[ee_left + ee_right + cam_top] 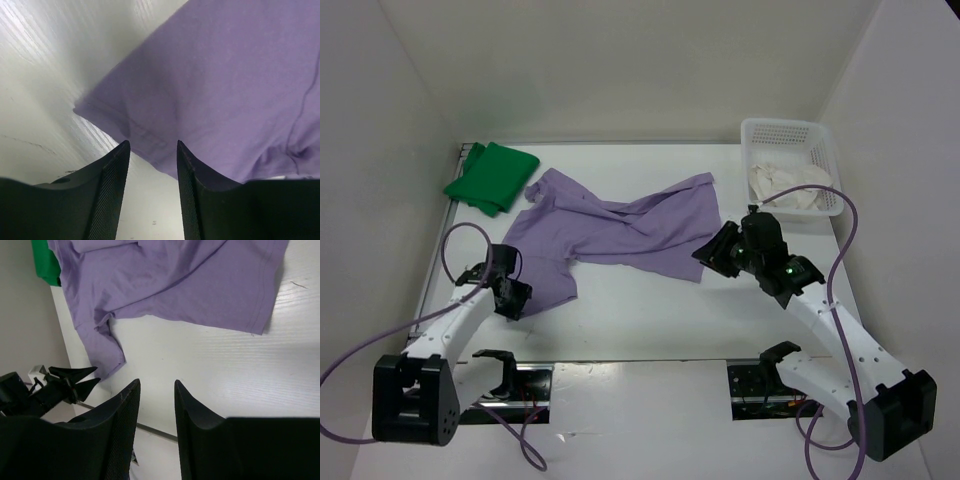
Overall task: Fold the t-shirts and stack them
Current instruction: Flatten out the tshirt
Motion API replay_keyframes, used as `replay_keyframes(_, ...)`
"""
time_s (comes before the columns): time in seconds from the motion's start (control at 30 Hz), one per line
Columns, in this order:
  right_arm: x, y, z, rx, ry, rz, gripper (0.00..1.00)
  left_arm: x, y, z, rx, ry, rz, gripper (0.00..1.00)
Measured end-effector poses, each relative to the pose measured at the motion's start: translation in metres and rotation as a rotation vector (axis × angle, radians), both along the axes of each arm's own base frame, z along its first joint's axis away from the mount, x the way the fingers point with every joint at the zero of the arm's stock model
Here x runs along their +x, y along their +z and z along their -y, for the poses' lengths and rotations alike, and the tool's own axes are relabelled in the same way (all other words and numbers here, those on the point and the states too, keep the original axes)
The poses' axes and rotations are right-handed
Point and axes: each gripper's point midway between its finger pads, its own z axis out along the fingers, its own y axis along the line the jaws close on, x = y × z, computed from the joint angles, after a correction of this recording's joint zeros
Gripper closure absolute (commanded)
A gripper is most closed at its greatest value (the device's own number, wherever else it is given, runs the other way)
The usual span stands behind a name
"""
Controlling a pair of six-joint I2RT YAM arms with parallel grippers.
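Top external view: lavender t-shirt (620,228) is seen spread out and wrinkled on the white table (650,310), between the two claws. Left claw (516,297) is placed at the shirt's near left corner, with the cloth ahead and to the right of its tips. Right claw (712,252) is placed near the shirt's right hem, with the cloth to its left. Green t-shirt (490,178) is seen folded, well beyond the left claw and just beside the lavender shirt's far sleeve. Cream t-shirt (790,190) is bunched inside the white lattice basket (778,126), beyond the right claw.

Left wrist view: fingers (112,185) are parted and nothing is gripped, so the claw is released. The lavender hem is seen flat on the table just past the tips. Contact with the cloth cannot be told.

Right wrist view: fingers (120,430) are parted and the claw is released, with bare table showing in the gap. The lavender shirt is seen ahead of the tips, apart from them. The green shirt is seen far ahead to the left.
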Motion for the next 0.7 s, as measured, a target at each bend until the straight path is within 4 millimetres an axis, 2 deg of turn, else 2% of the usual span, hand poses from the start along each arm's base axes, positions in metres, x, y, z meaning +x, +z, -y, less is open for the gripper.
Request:
replay_keyframes(0.27, -0.004, 0.000, 0.006, -0.016, -0.017, -0.005, 0.61, -0.005, 0.008, 0.003, -0.020, 0.029, 0.078, 0.50)
replay_keyframes(0.47, -0.007, -0.003, 0.012, -0.044, -0.037, -0.021, 0.61, -0.006, 0.001, 0.020, -0.032, -0.024, 0.048, 0.51)
replay_keyframes(0.6, -0.009, -0.007, 0.013, -0.047, -0.039, -0.034, 0.61, 0.010, 0.013, 0.020, -0.018, -0.032, 0.076, 0.46)
replay_keyframes(0.67, -0.009, -0.018, 0.012, -0.052, -0.042, -0.063, 0.61, 0.030, 0.030, 0.020, 0.004, -0.059, 0.116, 0.42)
replay_keyframes(0.7, -0.009, -0.027, 0.012, -0.058, -0.045, -0.088, 0.61, 0.040, 0.040, 0.019, 0.012, -0.070, 0.144, 0.36)
